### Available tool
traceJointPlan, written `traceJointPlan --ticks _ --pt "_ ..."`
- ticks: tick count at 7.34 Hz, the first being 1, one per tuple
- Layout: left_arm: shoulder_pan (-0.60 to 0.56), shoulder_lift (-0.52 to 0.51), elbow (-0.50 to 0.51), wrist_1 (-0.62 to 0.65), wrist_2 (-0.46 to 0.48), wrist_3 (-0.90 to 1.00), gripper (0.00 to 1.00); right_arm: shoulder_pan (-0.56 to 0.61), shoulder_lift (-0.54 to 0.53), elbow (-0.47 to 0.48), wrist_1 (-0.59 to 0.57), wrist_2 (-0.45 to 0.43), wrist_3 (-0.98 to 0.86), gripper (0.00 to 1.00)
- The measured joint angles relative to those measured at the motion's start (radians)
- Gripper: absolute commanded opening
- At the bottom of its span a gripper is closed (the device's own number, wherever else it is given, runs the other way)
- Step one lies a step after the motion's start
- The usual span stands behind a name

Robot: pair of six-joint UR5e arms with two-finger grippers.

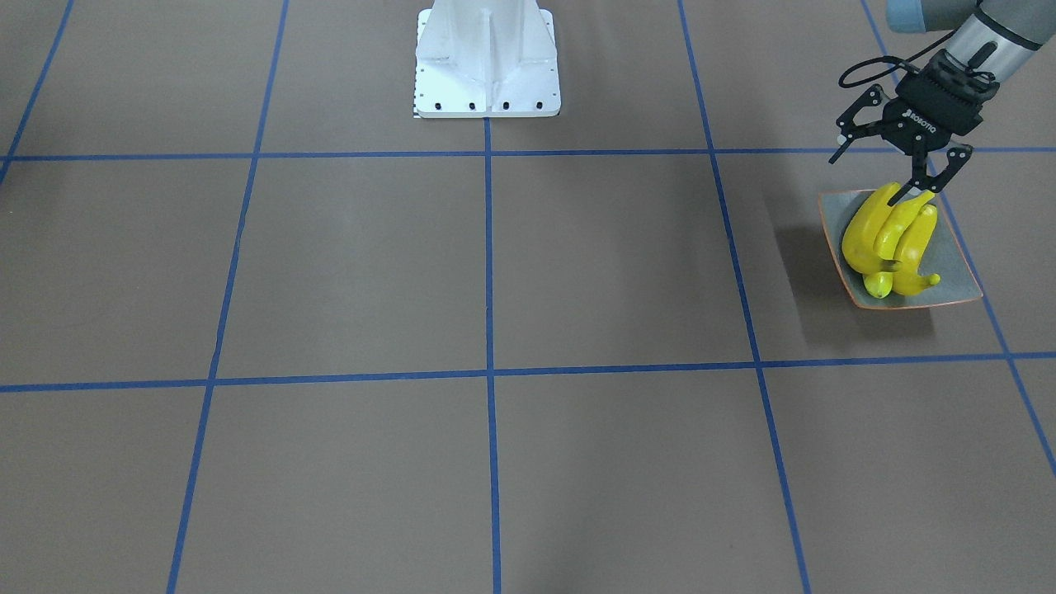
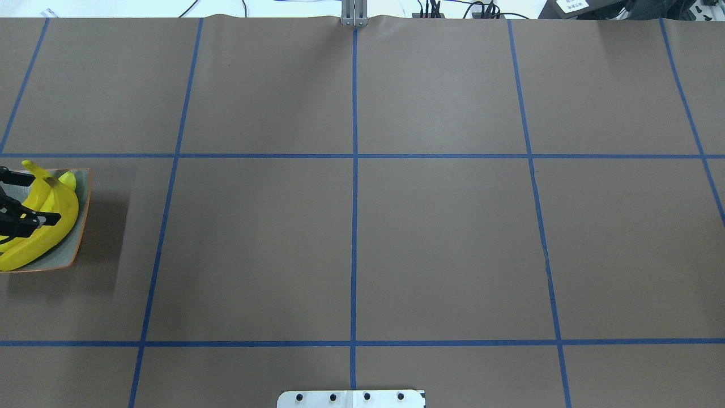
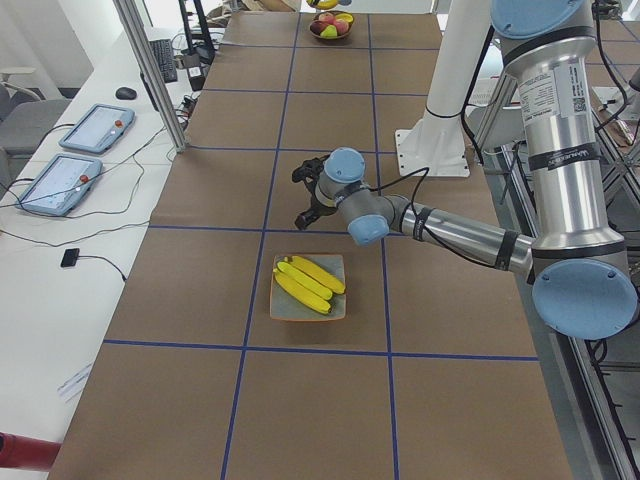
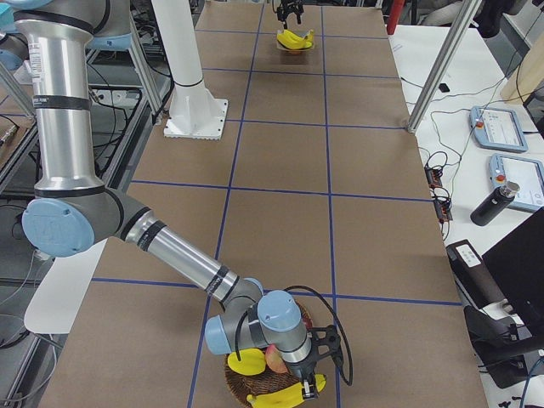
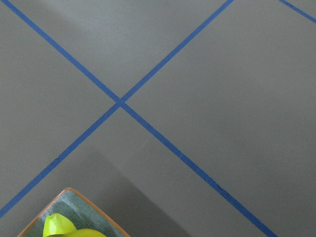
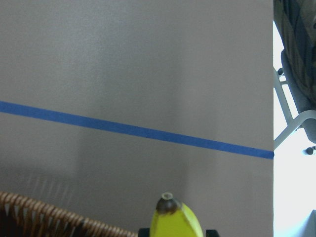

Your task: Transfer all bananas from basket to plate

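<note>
Three yellow bananas [image 1: 887,239] [image 2: 56,221] [image 3: 305,280] lie side by side on the grey-green plate [image 1: 957,264] [image 2: 68,255] [image 3: 290,310]. My left gripper [image 1: 874,175] [image 2: 34,198] [image 3: 310,190] hovers open just above them, holding nothing. At the table's other end, my right gripper [image 4: 308,387] sits at the wicker basket [image 4: 234,374] [image 6: 49,212]. It is shut on a banana [image 4: 285,395] whose dark stem end [image 6: 168,205] pokes out between the fingers in the right wrist view.
The basket also holds a red apple [image 4: 274,361] and another yellow fruit [image 4: 246,363]. The white robot pedestal [image 1: 487,58] [image 4: 191,110] stands mid-table at the robot's edge. Metal posts [image 4: 438,59] and control tablets [image 3: 60,185] flank the far edge.
</note>
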State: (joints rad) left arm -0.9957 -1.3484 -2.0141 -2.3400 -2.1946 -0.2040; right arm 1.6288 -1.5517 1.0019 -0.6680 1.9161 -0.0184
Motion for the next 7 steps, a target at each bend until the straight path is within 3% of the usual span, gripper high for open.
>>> traceJointPlan --ticks 2,4,7 --pt "0.000 0.000 0.001 -0.001 0.000 0.000 1.00 0.014 0.000 0.051 -0.002 -0.083 0.005 0.00" --pt "0.000 0.000 0.001 -0.001 0.000 -0.001 1.00 0.038 -0.001 0.115 -0.001 -0.099 0.066 0.00" --pt "0.000 0.001 0.001 -0.001 0.000 -0.002 1.00 0.045 -0.001 0.238 -0.016 -0.085 0.303 0.00"
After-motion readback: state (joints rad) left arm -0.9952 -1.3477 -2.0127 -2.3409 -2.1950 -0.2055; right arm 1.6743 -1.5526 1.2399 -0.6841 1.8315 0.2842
